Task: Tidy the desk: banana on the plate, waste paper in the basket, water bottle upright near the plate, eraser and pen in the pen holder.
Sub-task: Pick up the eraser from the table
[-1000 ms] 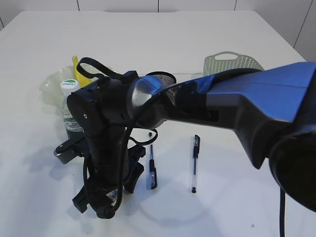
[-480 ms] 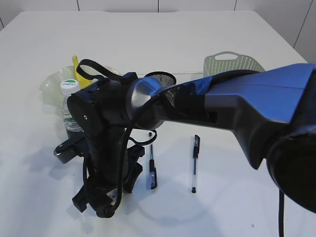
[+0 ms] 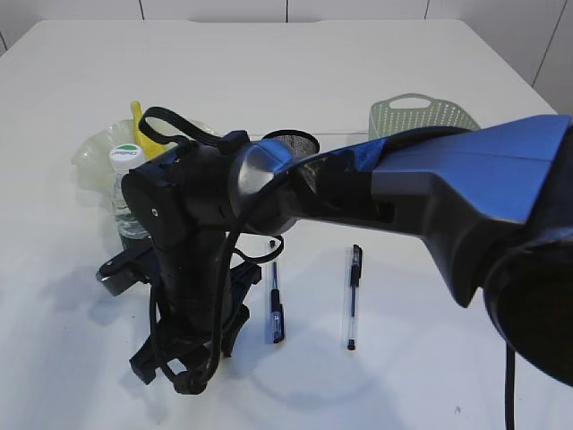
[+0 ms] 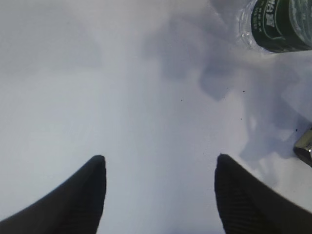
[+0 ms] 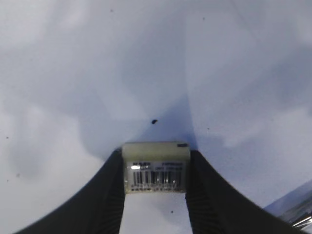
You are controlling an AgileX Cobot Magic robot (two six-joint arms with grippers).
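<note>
The eraser [image 5: 155, 168], low on the bench [image 5: 97, 73], was clamped between the right hand [image 5: 155, 195] fingers, so it should be lifted straight and carried to the pen holder [image 3: 292, 143].

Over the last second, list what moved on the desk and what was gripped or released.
The right gripper closed in the exterior view, and its fingers now press both sides of the eraser. Unchanged: the two pens, the upright water bottle, the banana on the plate, the basket.
</note>
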